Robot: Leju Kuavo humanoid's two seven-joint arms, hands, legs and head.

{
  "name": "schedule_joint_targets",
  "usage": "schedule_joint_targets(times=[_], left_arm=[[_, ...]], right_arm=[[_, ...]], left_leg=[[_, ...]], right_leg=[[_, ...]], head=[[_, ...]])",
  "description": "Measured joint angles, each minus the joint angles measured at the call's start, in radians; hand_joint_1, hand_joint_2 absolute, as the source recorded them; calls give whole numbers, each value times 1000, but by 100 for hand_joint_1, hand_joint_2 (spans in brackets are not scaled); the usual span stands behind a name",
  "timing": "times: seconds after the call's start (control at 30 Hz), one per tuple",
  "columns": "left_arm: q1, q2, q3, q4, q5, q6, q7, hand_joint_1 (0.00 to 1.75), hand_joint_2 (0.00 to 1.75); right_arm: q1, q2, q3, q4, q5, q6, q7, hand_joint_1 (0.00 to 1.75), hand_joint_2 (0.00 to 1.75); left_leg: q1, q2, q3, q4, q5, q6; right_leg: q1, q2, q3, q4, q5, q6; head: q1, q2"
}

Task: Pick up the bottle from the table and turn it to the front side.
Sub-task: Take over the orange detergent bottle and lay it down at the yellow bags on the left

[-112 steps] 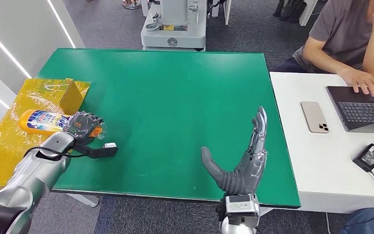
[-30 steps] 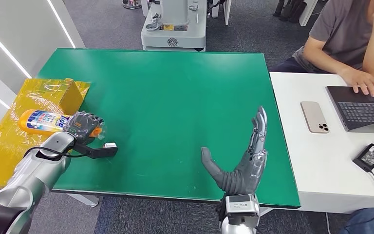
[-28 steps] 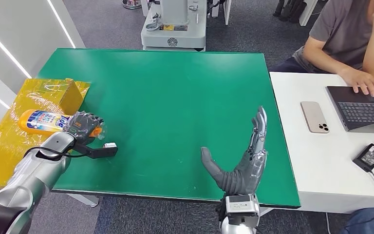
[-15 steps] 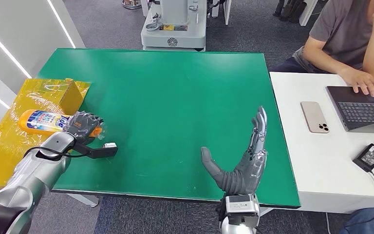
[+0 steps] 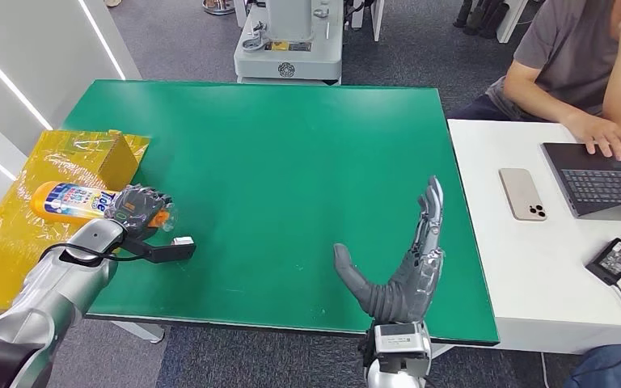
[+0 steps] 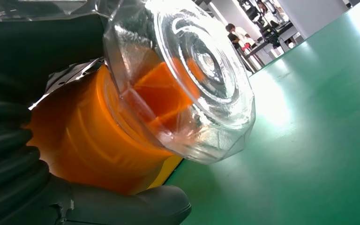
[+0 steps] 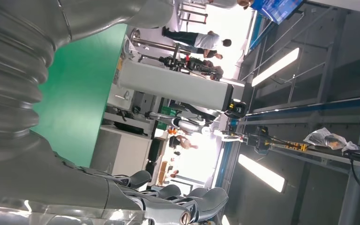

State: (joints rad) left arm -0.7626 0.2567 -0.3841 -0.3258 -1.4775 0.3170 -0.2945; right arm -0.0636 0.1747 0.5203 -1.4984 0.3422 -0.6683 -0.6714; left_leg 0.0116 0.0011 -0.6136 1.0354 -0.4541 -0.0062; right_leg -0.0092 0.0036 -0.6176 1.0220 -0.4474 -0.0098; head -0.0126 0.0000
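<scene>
From the head view I see my left hand (image 5: 136, 207) wrapped around the cap end of the orange bottle (image 5: 69, 200), which lies on its side on yellow plastic sheeting (image 5: 16, 242) at the left edge of the green worktop (image 5: 291, 162), while my right hand (image 5: 404, 271) stands edge-up over the near right part of the worktop, fingers (image 5: 430, 212) straight and together, thumb spread, holding nothing. On the left wrist view the bottle's clear cap (image 6: 192, 79) and orange neck sit against my dark curled fingers (image 6: 4, 154), just above the green surface. On the right wrist view my fingers (image 7: 187, 206) lie extended side by side with nothing between them.
</scene>
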Motion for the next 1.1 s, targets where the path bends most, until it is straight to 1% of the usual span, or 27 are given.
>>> schedule_joint_targets(times=[1.1], left_arm=[[0, 0, 0, 0, 0, 0, 0, 175, 175]], right_arm=[[0, 0, 0, 0, 0, 0, 0, 0, 175]], left_leg=[[0, 0, 0, 0, 0, 0]], right_leg=[[0, 0, 0, 0, 0, 0]], head=[[0, 0]])
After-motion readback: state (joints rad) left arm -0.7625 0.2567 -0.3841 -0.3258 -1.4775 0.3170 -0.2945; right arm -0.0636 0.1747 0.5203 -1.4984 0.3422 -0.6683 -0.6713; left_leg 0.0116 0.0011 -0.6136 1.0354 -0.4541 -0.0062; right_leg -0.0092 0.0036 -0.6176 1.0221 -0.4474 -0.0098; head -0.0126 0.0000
